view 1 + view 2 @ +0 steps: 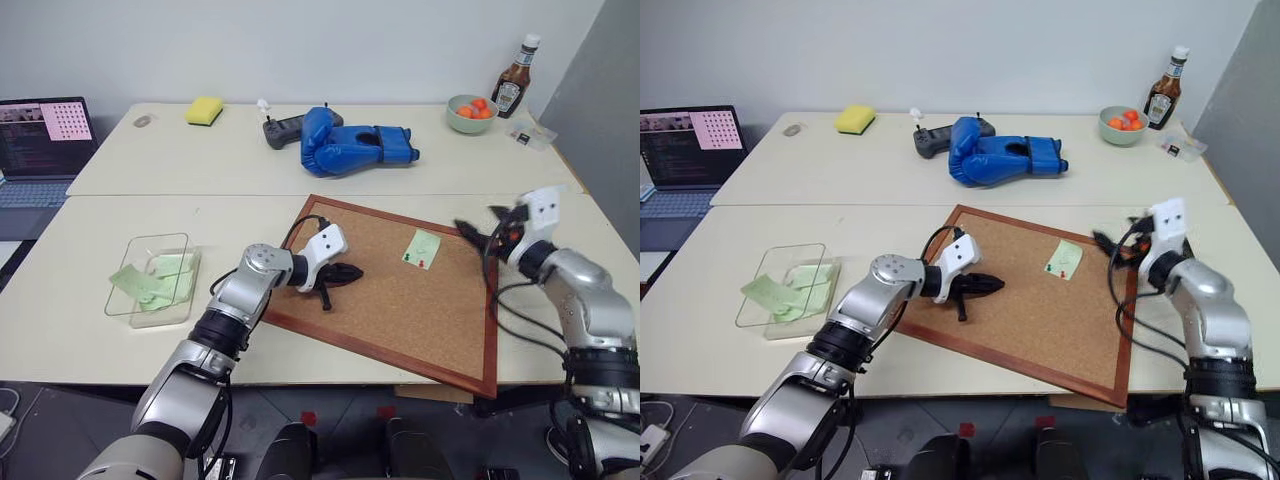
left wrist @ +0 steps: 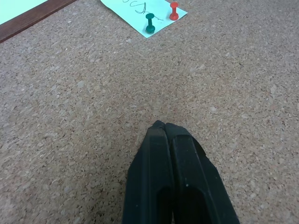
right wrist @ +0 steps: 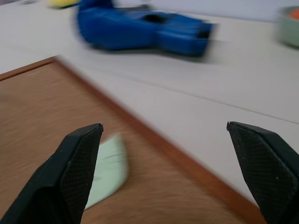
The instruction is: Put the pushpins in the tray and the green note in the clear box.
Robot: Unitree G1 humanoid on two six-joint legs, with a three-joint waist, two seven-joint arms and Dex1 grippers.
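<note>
The green note lies on the cork board near its right edge, pinned by a dark green pushpin and a red pushpin. My left gripper is shut with nothing in it, resting low over the middle of the board, left of the note. My right gripper hangs open wide just past the board's right edge, pointing toward the note. The clear box stands at the left with several pale green slips inside. The tray is out of view.
At the back of the table are a blue boxing glove, a dark controller, a yellow sponge, a bowl of orange fruit and a sauce bottle. A laptop sits at the far left.
</note>
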